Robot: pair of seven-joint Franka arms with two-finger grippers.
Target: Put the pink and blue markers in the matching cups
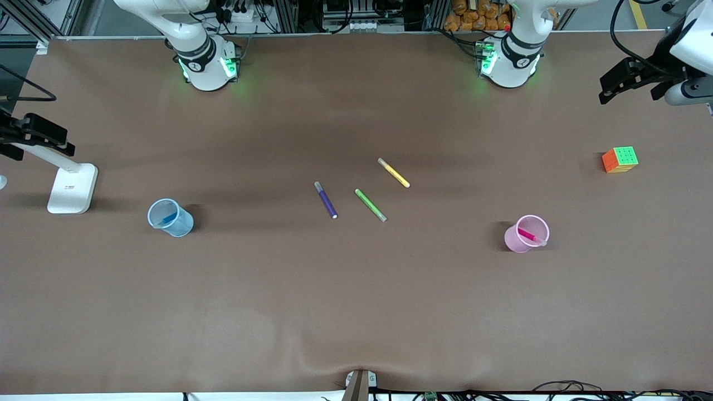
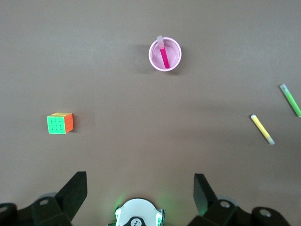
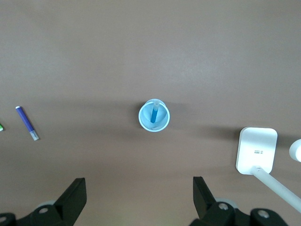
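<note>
Lowest in frame, pale pink mesh cup (image 1: 526, 234) holds magenta-pink marker (image 1: 530, 235), light blue mesh cup (image 1: 170, 218) holds blue marker (image 1: 166, 219) (colours matched), so left gripper (image 2: 139, 190) and right gripper (image 3: 139, 193) hang released, empty.

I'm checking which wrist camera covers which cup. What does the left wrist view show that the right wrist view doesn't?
Only the left wrist view: the pink cup with the pink marker in it, the colour cube, the yellow pen, and the open left hand.

Only the right wrist view: the blue cup holding the blue marker, the purple pen, the white stand, and the open right hand.

Both: the brown table.
</note>
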